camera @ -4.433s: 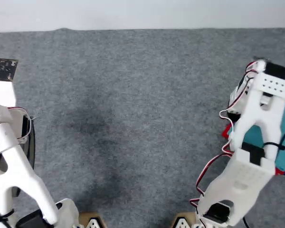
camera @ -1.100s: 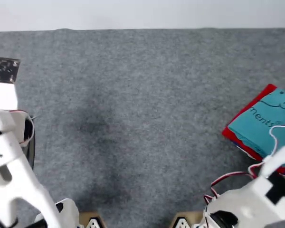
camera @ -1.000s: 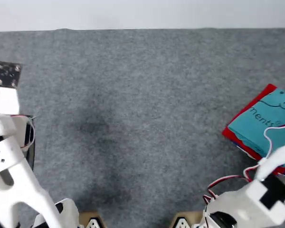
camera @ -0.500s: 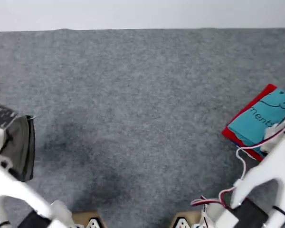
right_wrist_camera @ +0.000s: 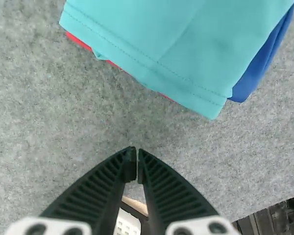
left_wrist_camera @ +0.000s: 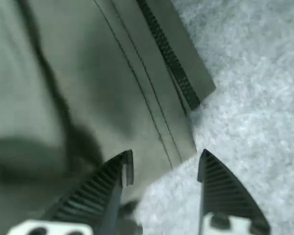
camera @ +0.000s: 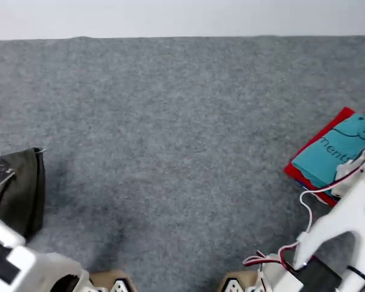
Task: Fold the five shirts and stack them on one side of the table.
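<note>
Two grippers: left gripper (left_wrist_camera: 166, 157) spread wide, empty, straddling the edge of the olive shirt (left_wrist_camera: 78, 83); right gripper (right_wrist_camera: 136, 159) pinched closed on nothing, just beside the stack (camera: 328, 157).
Olive shirt: well apart from the stack, across the grey mat (camera: 182, 121).
Risk: a shallow bite may catch one layer, so the shirt bunches when dragged.

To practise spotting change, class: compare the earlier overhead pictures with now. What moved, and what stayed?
The right arm drew back off the folded teal cloth shirt towards the near edge, uncovering it. The left arm sank towards the near left corner, exposing more of the dark olive fabric shirt. Both shirts and the grey felt mat stayed put.
</note>
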You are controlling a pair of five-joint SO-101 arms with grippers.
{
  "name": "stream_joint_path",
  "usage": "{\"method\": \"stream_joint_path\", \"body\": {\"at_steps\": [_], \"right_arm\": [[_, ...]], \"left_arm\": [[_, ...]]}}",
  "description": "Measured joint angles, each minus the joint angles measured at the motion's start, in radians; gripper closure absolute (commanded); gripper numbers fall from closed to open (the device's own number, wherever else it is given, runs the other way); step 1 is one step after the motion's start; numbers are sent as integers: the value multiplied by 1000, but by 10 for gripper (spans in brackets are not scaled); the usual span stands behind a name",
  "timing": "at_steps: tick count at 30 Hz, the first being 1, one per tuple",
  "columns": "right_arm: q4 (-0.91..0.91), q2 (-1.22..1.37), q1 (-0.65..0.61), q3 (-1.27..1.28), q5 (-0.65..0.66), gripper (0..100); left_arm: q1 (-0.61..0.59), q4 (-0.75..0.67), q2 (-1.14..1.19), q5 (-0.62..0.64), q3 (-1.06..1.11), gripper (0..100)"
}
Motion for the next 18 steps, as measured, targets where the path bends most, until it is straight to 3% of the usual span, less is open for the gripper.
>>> {"method": "stream_joint_path", "body": {"at_steps": [3,8,10,18], "right_arm": [[0,0,0,0,0,990],[0,0,0,0,0,990],[0,0,0,0,0,990],[0,0,0,0,0,990]], "left_arm": [[0,-72,97,0,0,813],[3,-132,170,20,-2,1000],[15,-132,170,23,-2,993],[130,141,77,31,-106,995]]}}
